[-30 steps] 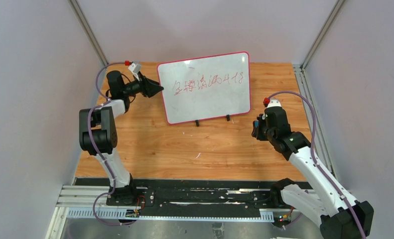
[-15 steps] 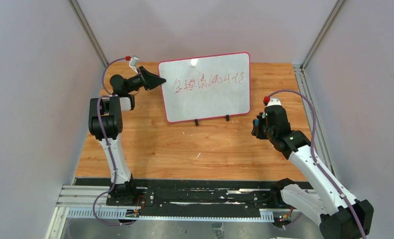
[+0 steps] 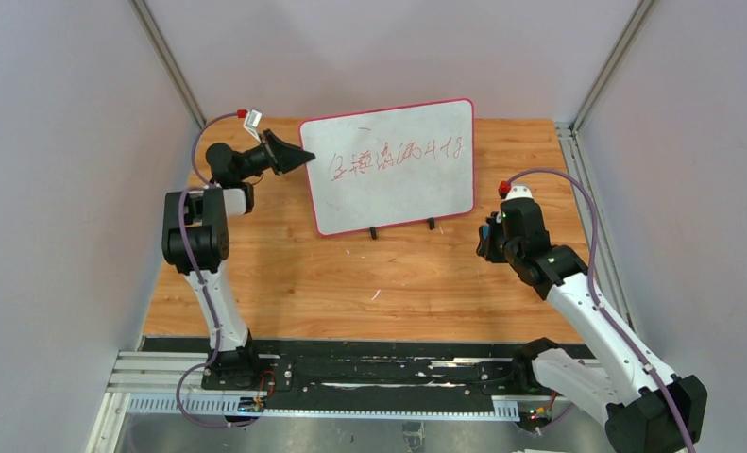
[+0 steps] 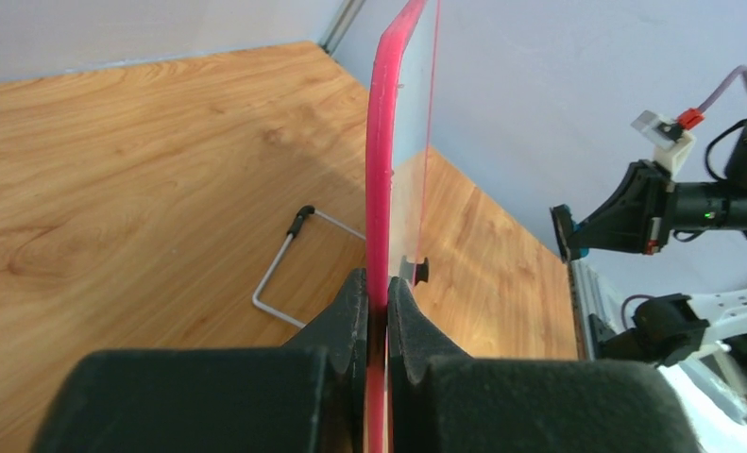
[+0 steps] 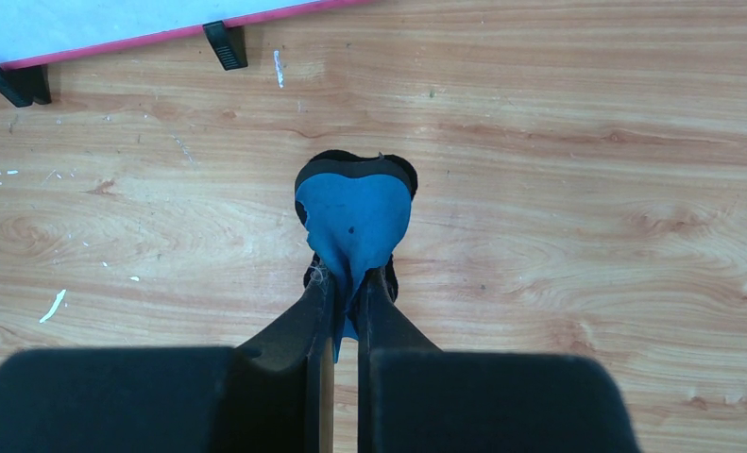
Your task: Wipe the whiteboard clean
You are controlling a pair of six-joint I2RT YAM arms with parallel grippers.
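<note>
Whiteboard [image 3: 388,165] in left tool [image 4: 377,286], eraser [image 5: 354,212] apart

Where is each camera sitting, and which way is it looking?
Top external: high behind the arms, looking down on the table, the standing whiteboard and both whole arms.
Left wrist: on the left arm, looking along the whiteboard's red edge; the left gripper pinches that edge.
Right wrist: on the right arm, looking down at the wood; the right gripper holds the blue eraser.
Shared: all three show the whiteboard; the left wrist view also catches the right arm.
</note>
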